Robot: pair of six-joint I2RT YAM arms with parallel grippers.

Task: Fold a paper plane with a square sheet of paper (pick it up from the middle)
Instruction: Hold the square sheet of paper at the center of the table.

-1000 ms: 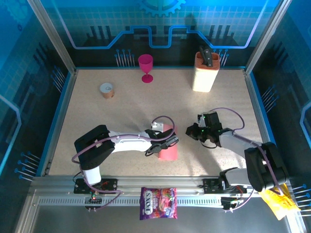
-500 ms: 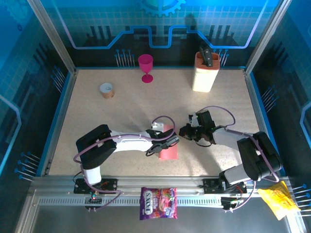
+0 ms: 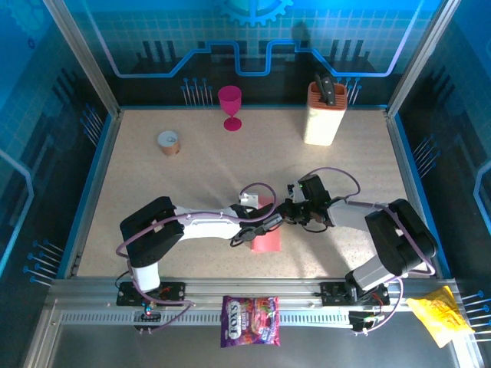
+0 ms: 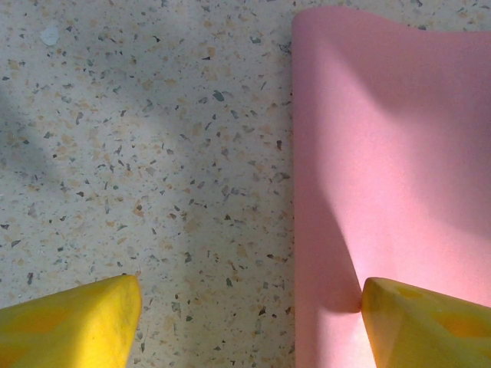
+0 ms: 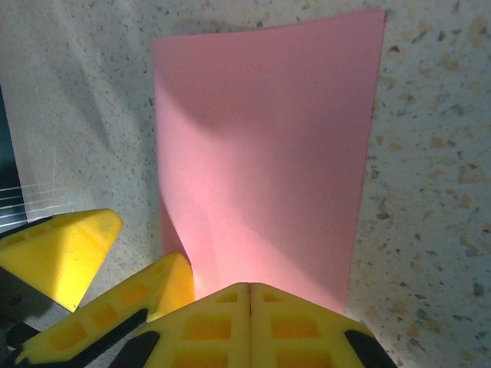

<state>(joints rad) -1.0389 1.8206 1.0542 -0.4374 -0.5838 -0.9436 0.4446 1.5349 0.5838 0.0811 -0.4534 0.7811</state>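
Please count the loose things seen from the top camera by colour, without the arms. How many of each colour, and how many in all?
Pink or magenta: 2, sheet of paper and goblet.
Cream: 1, knife block.
Tan: 1, tape roll.
Purple: 1, candy bag.
Yellow: 1, crumpled wrapper.
Total: 6.

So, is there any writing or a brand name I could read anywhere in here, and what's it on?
"FOX'S": on the purple candy bag lying on the metal rail at the near edge of the table.
The smaller print below that word on the bag is too blurred to read.
The yellow wrapper: any print is too small to tell.
The pink sheet of paper: no print on the side that shows.
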